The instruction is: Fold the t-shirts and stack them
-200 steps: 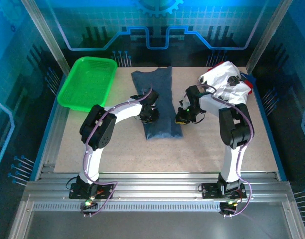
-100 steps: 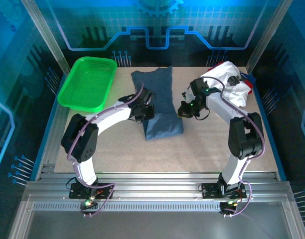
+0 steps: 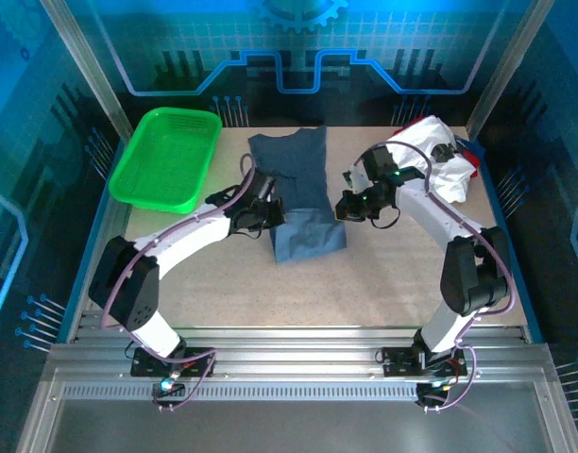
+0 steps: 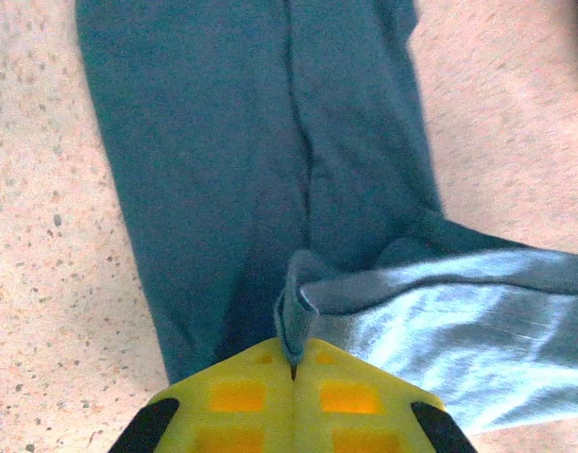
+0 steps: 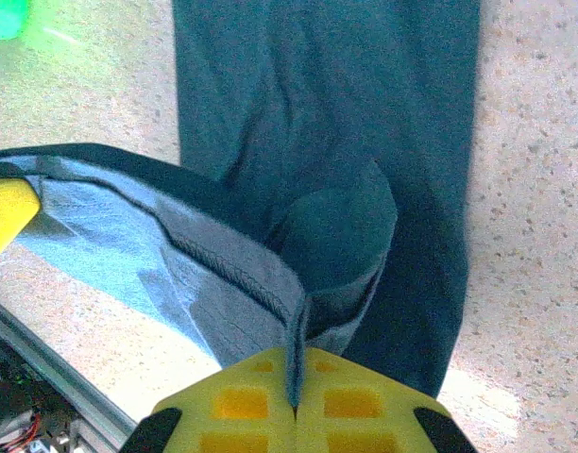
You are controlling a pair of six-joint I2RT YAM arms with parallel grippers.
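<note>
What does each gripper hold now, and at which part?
Both hold the dark blue t-shirt: the left gripper pinches the left corner of its lifted near edge, the right gripper the right corner.

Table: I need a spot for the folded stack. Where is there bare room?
Bare: the broad near strip of table between the slate-blue t-shirt and the metal rail. Crowded: the middle, where left fingers and right fingers pinch that shirt; the green basket far left; the white t-shirts far right.

Overhead and close wrist views, shared t-shirt (image 3: 294,165)
</note>
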